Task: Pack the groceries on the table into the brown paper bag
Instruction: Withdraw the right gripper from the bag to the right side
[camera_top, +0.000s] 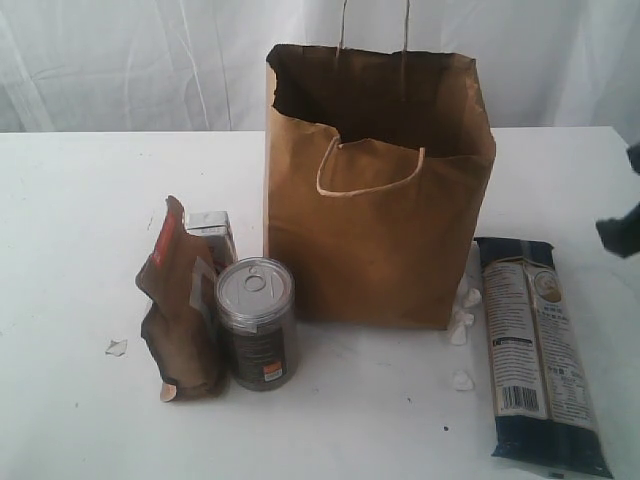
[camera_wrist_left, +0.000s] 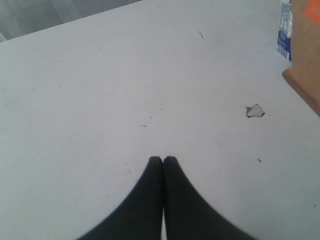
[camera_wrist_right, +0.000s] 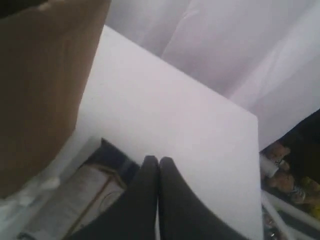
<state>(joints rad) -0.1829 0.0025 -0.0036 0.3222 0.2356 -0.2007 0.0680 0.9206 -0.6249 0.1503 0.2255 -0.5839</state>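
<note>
A brown paper bag (camera_top: 380, 200) stands upright and open-mouthed near the middle of a white table (camera_top: 70, 220), its cord handles loose. What it holds cannot be seen from here.

Four groceries lie outside it. To the left are a crumpled brown pouch (camera_top: 180, 310) and a tin can (camera_top: 257, 322) just beside it, with a small carton (camera_top: 213, 232) tucked behind the two. To the right, near the bag's base, a long dark pasta packet (camera_top: 540, 350) lies flat. A few pale scraps (camera_top: 462, 320) sit between bag and packet, and a lone flake (camera_top: 116, 347) lies left of the pouch.

The right gripper (camera_wrist_right: 158, 160) moves high up, off to the right of the pasta packet, fingers pressed together with nothing between them. The left gripper (camera_wrist_left: 163, 160) is likewise closed and empty over bare tabletop, well apart from the pouch and carton at the edge of its wrist view.

Packing looks only partly done, with no item in hand. The right arm is drawing away, leaving the pasta packet where it lies. Packing it would call for spreading the fingers, coming down across the packet's narrow width, then tipping it end-first into the bag's mouth. Its length makes catching the paper rim the likeliest snag.
</note>
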